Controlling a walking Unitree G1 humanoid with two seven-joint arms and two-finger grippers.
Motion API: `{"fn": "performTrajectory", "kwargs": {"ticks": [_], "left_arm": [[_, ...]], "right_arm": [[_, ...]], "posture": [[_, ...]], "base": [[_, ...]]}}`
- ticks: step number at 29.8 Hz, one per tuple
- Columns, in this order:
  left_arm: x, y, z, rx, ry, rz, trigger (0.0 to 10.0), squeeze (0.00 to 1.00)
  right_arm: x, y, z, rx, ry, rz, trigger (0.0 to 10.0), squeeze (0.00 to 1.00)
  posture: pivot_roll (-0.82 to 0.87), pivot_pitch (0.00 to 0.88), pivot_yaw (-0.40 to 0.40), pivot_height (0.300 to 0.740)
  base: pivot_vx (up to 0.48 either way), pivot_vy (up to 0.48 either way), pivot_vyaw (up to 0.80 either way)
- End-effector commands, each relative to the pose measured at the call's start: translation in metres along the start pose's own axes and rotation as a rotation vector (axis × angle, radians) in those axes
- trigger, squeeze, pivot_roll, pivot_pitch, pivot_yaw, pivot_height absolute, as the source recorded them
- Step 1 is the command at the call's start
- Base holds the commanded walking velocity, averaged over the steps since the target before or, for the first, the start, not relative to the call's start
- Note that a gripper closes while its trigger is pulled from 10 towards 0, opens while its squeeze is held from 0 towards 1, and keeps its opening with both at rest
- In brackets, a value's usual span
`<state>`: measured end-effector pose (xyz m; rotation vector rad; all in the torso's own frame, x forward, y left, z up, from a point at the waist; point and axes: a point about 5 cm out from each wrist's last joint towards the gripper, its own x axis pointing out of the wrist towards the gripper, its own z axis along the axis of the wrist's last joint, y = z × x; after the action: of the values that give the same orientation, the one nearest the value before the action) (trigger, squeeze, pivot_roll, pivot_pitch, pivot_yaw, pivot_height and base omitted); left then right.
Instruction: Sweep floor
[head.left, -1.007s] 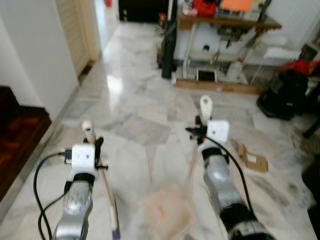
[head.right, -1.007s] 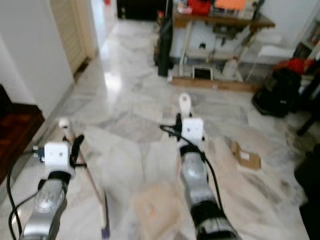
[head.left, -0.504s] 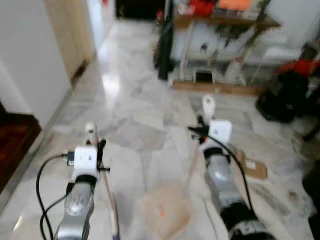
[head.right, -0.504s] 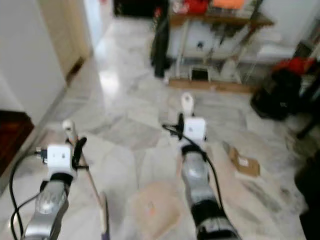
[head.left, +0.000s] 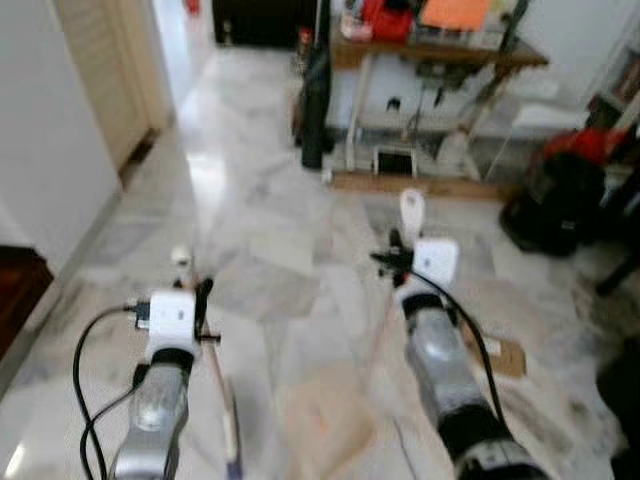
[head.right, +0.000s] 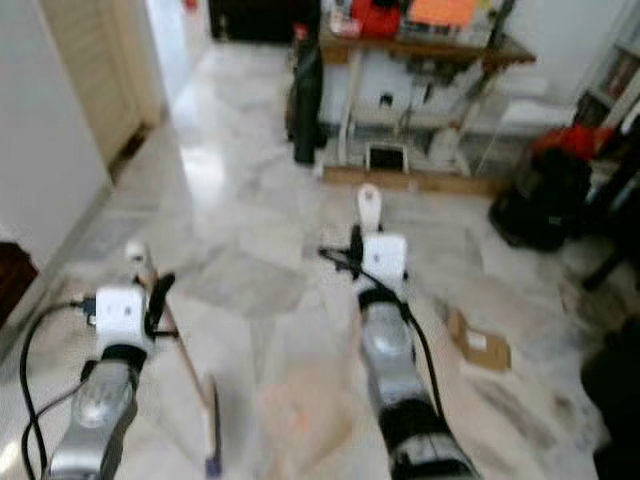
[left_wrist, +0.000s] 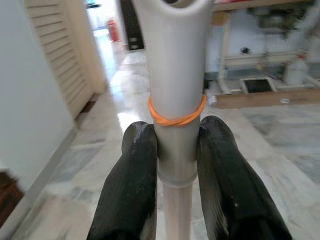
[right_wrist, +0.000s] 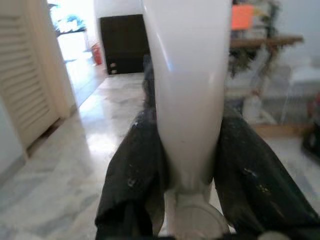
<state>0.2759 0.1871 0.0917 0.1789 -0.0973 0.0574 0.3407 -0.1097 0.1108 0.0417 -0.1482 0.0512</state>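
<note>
Compared with the earlier head frames, the whole scene has slid: the dark wooden step at left edge has nearly left the frame and the far table sits lower, so the camera has advanced; both arms keep their poses.

Lower left, the left gripper (head.left: 193, 297) is clamped on the broom handle (left_wrist: 176, 100), its fingers (left_wrist: 134, 185) pressing either side just below an orange rubber band (left_wrist: 176, 118). The shaft runs down to the lower edge of the frame. Lower centre-right, the right gripper (head.left: 398, 262) grips the white dustpan handle (head.left: 411, 212); the translucent dustpan (head.left: 330, 420) lies blurred at bottom centre on the marble floor (head.left: 260, 220).

Judged handling: both tools look light, rigid and smooth, so the plastic may twist in the pads; holds near the handle tops give reach but little leverage.

Mid right, a flat cardboard box (head.right: 477, 340) carries a white label, unreadable. Upper centre, a cluttered wooden table (head.left: 440, 50); no writing is legible.
</note>
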Motion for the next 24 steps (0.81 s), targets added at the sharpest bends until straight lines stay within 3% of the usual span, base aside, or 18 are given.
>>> {"fn": "performTrajectory", "kwargs": {"ticks": [1, 6, 24], "left_arm": [[0.0050, -0.0061, 0.0124, -0.002, -0.061, -0.021, 10.0, 0.00], [0.0056, -0.0055, 0.0125, -0.003, -0.060, -0.021, 10.0, 0.00], [0.0061, -0.0069, 0.0127, -0.009, -0.059, -0.016, 10.0, 0.00]], "right_arm": [[0.0014, -0.0168, 0.0050, -0.030, -0.026, -0.039, 10.0, 0.00], [0.0017, -0.0165, 0.0058, -0.033, -0.030, -0.041, 10.0, 0.00], [0.0011, -0.0190, 0.0068, -0.037, -0.039, -0.054, 10.0, 0.00]], "posture": [[0.13, 0.000, -0.023, 0.740], [0.13, 0.000, -0.023, 0.740], [0.13, 0.000, -0.022, 0.740]], "base": [[0.345, 0.000, -0.80], [0.343, 0.000, -0.59], [0.335, 0.000, 0.00]]}}
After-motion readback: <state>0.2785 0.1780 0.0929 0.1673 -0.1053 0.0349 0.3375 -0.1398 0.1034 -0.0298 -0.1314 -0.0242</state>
